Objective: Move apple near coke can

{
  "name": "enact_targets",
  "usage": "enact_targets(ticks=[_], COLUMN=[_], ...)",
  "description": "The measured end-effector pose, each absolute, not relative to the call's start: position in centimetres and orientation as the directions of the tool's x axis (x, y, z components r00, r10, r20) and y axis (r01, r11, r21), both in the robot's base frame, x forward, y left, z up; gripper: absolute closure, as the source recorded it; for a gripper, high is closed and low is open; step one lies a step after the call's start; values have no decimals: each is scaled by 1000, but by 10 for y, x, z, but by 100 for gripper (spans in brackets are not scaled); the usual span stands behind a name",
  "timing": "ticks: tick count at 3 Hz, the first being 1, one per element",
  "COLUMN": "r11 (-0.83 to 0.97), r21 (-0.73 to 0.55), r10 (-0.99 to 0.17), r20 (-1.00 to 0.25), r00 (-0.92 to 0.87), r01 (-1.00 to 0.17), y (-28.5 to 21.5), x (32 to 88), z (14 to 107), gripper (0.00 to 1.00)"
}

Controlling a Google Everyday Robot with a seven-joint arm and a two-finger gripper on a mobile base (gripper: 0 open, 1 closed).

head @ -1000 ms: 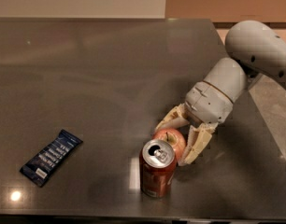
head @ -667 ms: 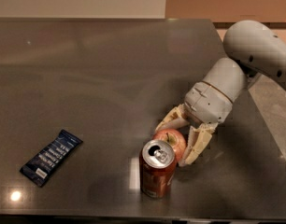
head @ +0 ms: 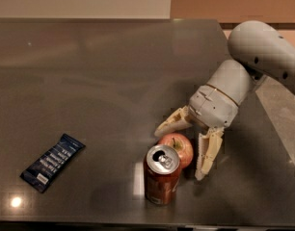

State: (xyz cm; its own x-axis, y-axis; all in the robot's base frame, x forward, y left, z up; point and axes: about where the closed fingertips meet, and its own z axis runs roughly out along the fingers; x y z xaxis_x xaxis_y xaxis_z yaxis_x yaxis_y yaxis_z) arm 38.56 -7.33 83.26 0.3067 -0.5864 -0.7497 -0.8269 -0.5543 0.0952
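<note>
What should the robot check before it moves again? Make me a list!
1. Is the apple close to the coke can? Ok, it is right beside it.
2. Is the coke can standing upright? Ok.
3. Is the apple resting on the table? Ok.
4. Is the gripper at the apple with its fingers spread open either side? Ok.
5. Are the fingers off the apple's skin? Cannot tell.
6. Is the blue wrapper out of the way? Ok, it lies far to the left.

grey table (head: pixel 89 81) carries apple (head: pixel 179 146) beside coke can (head: pixel 162 177), blue wrapper (head: pixel 52 161) well apart; claw (head: pixel 179 154) spread around apple.
</note>
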Motion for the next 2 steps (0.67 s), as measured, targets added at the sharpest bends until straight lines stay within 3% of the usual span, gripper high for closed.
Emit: enact_targets(ticks=[2], r11=[-565], r21=[99], r10=[-585], r20=[-748], r00=[313], r01=[-819], y=[-72], x=[385], z=[835], gripper=[0])
